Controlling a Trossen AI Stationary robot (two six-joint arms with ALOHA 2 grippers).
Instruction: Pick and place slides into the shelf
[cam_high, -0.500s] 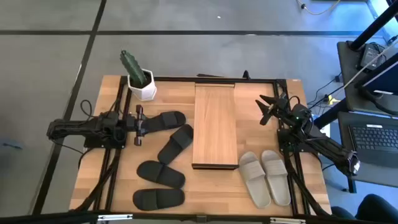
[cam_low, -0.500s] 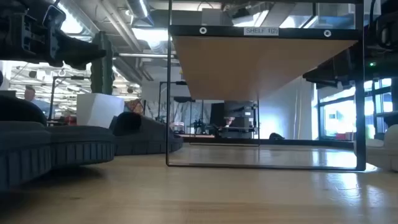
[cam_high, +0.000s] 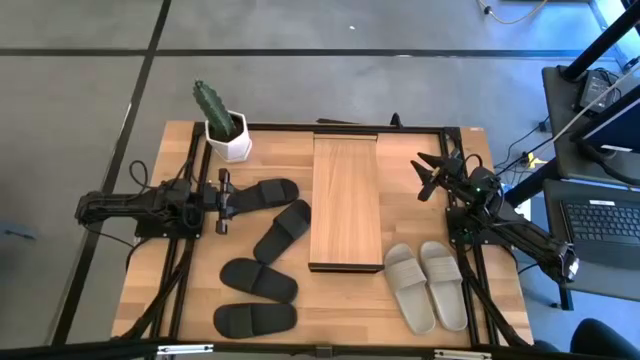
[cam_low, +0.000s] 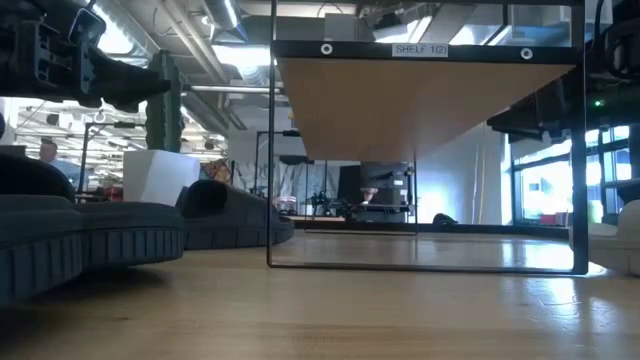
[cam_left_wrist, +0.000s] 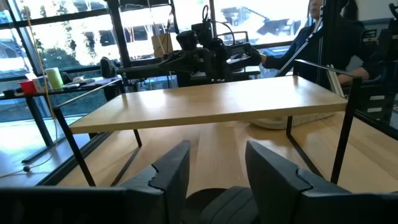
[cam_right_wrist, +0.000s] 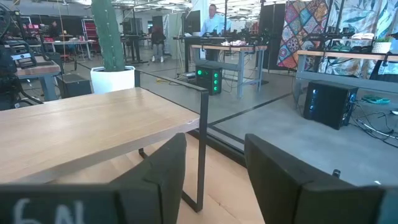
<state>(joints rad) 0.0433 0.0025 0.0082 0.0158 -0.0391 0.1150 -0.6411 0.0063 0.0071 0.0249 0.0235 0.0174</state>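
Across the middle of the wooden table (cam_high: 150, 290) stands the shelf (cam_high: 346, 200), its light plank top bare, with no slide on it or visibly under it. To its left lie four black slides (cam_high: 262, 255), scattered at different angles; just beside its near right corner the two beige slides (cam_high: 426, 285) sit side by side, touching. A potted cactus (cam_high: 222, 125) stands at the far left corner.

These rubber sandals look light, bendy and a little grippy, unlikely to break. The wide strap arching over the sole seems the best hold; a pinch on the sole edge would probably flex.

The left gripper (cam_high: 224, 200) hangs part open at the nearest black slide (cam_high: 262, 194), nothing between its fingers (cam_left_wrist: 171, 175). The right gripper (cam_high: 432, 172) waits beside the shelf's far right, also part open and empty.
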